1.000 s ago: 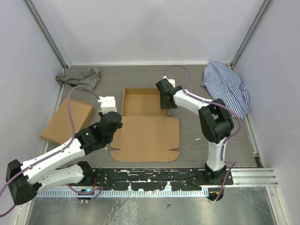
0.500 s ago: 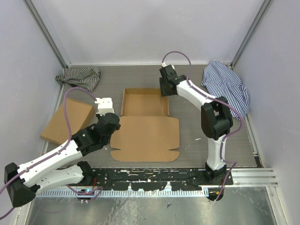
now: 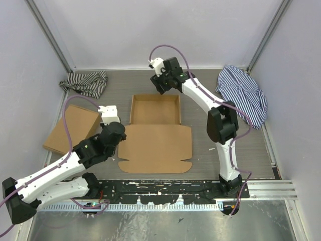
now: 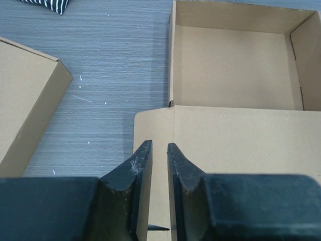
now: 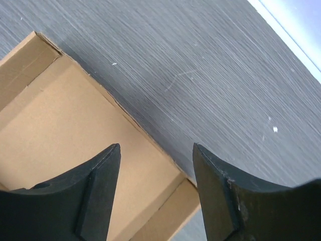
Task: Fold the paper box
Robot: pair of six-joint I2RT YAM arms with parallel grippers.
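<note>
The paper box lies mid-table. Its tray (image 3: pixel 155 109) stands with walls up, and its lid (image 3: pixel 156 148) lies flat toward me with small side flaps. My left gripper (image 4: pixel 159 146) hovers well above the lid's left flap (image 4: pixel 153 125). Its jaws are shut to a narrow slit with nothing between them. In the top view its wrist (image 3: pixel 113 133) sits at the lid's left edge. My right gripper (image 5: pixel 156 148) is open and empty above the tray's far wall (image 5: pixel 125 115). In the top view it (image 3: pixel 161 84) is just beyond the tray's far side.
A ready-made flat brown box (image 3: pixel 71 128) lies at the left, also in the left wrist view (image 4: pixel 25 100). A dark striped cloth (image 3: pixel 85 82) is at the back left. A blue striped cloth (image 3: pixel 243 93) is at the back right. White walls enclose the table.
My right gripper has left the tray's right wall and swung back and left to beyond the tray's far wall. My left arm has drawn slightly left and nearer.
</note>
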